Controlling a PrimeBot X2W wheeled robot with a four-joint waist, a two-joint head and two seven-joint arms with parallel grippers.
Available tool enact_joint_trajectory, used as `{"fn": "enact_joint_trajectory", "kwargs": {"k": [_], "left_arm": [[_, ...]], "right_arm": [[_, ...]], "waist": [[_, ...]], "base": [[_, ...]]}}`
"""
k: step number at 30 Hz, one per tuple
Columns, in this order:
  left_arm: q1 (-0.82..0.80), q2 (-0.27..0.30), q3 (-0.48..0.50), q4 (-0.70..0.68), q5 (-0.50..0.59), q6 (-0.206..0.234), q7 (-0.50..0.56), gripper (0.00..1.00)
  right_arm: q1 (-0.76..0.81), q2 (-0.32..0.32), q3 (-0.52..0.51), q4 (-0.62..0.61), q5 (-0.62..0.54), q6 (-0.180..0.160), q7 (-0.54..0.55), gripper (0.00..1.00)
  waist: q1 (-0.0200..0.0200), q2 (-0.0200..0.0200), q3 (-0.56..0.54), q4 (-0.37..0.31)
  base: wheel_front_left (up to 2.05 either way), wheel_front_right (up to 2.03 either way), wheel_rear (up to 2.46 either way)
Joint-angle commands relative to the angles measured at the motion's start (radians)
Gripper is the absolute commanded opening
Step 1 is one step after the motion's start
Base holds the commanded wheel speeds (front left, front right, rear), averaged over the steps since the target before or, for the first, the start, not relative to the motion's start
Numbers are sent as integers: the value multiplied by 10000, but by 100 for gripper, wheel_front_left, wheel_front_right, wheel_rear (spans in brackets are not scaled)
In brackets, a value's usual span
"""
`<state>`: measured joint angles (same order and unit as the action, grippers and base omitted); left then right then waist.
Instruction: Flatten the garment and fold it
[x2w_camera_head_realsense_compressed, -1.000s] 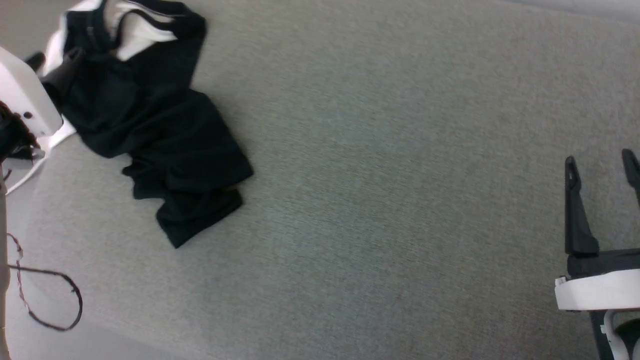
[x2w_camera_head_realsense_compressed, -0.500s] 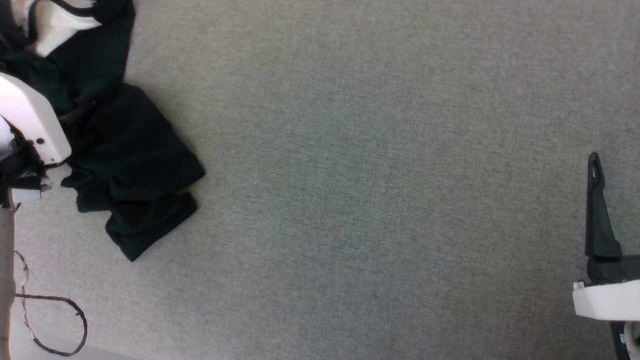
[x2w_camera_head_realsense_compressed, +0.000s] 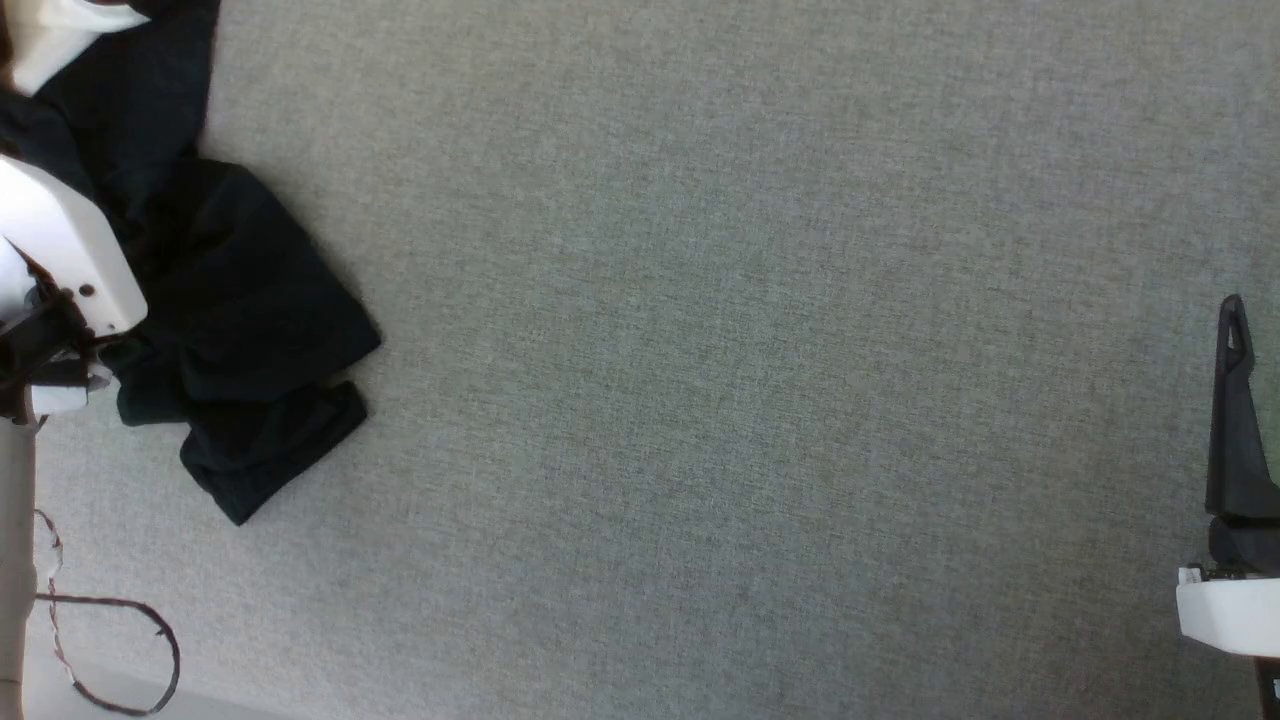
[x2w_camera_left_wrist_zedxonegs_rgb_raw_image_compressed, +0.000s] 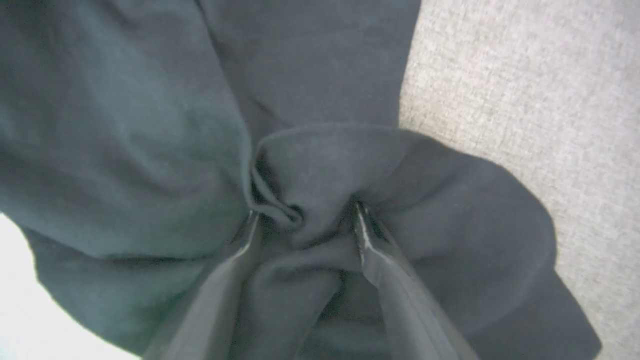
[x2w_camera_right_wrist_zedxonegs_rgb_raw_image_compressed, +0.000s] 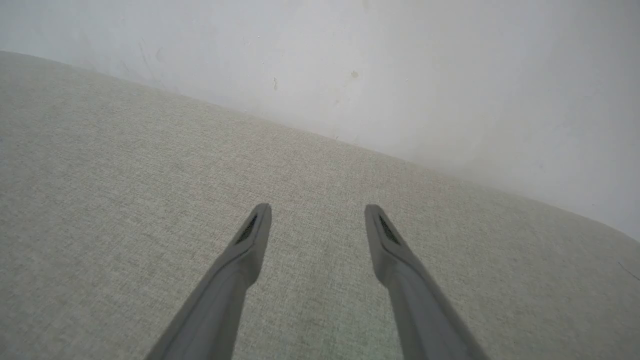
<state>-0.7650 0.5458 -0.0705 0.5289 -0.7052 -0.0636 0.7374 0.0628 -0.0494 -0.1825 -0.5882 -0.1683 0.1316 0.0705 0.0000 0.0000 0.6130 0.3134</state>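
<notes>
Right now, at the left claw (x2w_camera_left_wrist_zedxonegs_rgb_raw_image_compressed: 305, 212): spread wide, nothing clamped. Pressed tips-first into the shirt (x2w_camera_left_wrist_zedxonegs_rgb_raw_image_compressed: 125, 125), with a raised pucker of black cloth between the two fingers (x2w_camera_left_wrist_zedxonegs_rgb_raw_image_compressed: 385, 265). Touching cloth at both tips; cannot tell whether squeezing that pucker or merely straddling it.

Ahead of the tips: more black shirt in broad soft folds, up to the top of the wrist view. Off the right finger's side: the shirt's edge, then bare grey mat (x2w_camera_left_wrist_zedxonegs_rgb_raw_image_compressed: 550, 100). Off the left finger's side, back toward the wrist: a bright white patch (x2w_camera_left_wrist_zedxonegs_rgb_raw_image_compressed: 15, 310), too washed out to name.

From the head view: hidden under its own white forearm (x2w_camera_head_realsense_compressed: 60, 250), set over the left part of the crumpled shirt. Shirt spread from beneath the claw outward to its right and ahead, mostly black, with a white scrap at the far end. Behind the forearm, near the mat's edge: a thin looped cable (x2w_camera_head_realsense_compressed: 120, 640).

Then the right claw (x2w_camera_right_wrist_zedxonegs_rgb_raw_image_compressed: 316, 207): likewise wide open, holding nothing. Poised over bare mat; not touching it. Well apart from the shirt, off on the mat's other side. Ahead of its tips: the mat's far edge, then a pale wall (x2w_camera_right_wrist_zedxonegs_rgb_raw_image_compressed: 400, 75).
</notes>
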Motion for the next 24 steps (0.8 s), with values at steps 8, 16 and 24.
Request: {"fn": "enact_joint_trajectory", "kwargs": {"k": [8,16,24], "left_arm": [[-2,40,0,368,104,-164,-1056,0],[-279,117,429,324,-300,-216,-1477,0],[-747,649,750,-625,-103,-179,-2246,0]], "right_arm": [[-141,-8,-46,9,33,-9,-12,100],[-333,-8,14,599,378,-9,-342,100],[-506,-8,64,1565,953,-9,-915,100]], "waist": [[0,0,-119,-53],[0,0,-794,-43],[0,0,-1844,-88]], "base": [[0,0,0],[0,0,0],[0,0,0]]}}
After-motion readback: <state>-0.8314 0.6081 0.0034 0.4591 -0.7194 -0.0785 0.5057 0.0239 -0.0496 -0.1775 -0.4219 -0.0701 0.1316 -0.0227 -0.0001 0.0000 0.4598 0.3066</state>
